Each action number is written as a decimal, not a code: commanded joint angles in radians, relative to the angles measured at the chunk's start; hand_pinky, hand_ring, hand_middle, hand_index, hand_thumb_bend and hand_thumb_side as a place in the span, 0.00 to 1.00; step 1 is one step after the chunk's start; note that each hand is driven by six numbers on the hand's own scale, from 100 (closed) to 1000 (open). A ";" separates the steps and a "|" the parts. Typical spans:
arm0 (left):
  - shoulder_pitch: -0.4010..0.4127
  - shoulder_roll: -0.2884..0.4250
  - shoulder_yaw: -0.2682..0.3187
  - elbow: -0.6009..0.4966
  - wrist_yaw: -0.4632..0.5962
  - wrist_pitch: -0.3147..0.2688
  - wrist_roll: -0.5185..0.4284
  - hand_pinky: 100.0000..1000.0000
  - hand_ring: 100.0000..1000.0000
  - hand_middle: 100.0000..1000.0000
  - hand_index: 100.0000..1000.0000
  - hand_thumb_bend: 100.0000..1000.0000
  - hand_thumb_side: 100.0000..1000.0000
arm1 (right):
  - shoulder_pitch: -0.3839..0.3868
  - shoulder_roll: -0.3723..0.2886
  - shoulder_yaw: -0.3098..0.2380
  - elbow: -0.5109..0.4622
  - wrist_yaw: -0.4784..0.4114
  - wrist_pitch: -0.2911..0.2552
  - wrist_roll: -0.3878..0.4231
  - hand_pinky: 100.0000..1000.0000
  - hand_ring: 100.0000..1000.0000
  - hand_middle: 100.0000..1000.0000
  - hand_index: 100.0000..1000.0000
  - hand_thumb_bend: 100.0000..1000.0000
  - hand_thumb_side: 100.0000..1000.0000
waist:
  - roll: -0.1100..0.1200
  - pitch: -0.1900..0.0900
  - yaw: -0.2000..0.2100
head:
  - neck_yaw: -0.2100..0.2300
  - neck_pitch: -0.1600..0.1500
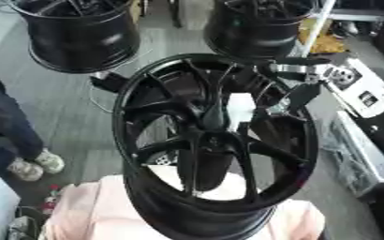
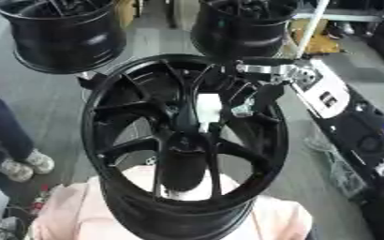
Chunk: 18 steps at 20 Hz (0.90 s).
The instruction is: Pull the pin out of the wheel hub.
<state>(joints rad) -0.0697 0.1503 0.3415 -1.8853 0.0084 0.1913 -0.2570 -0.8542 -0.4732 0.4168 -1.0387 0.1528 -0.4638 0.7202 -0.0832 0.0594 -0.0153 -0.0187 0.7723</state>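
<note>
Reaching thru the black wheel hub (image 1: 216,140) spokes, right hand (image 2: 257,101) at upright white pin (image 2: 208,107); grip can't tell.

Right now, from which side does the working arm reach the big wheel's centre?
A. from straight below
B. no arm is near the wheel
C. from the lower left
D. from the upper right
D: the right arm comes in over the upper right of the wheel, its hand down among the spokes by a white piece near the hub.
</note>
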 commanded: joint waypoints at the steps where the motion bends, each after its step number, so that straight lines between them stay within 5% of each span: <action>1: -0.007 0.020 -0.004 -0.012 -0.003 -0.002 -0.003 0.67 0.57 0.58 0.69 0.11 0.76 | -0.020 -0.007 -0.003 0.007 0.014 -0.200 0.187 0.77 0.80 0.82 0.92 0.34 0.33 | 0.004 -0.007 0.000 | 0.000 -0.002; 18: -0.007 0.019 -0.005 -0.012 -0.003 -0.001 -0.006 0.67 0.57 0.58 0.69 0.11 0.76 | -0.024 0.036 0.036 -0.017 -0.010 -0.203 0.187 0.76 0.77 0.77 0.88 0.34 0.34 | 0.003 -0.008 0.004 | -0.003 -0.002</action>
<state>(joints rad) -0.0697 0.1503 0.3414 -1.8853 0.0083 0.1912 -0.2592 -0.8544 -0.4246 0.4572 -1.0355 0.1521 -0.4728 0.7112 -0.0832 0.0598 -0.0120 -0.0192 0.7723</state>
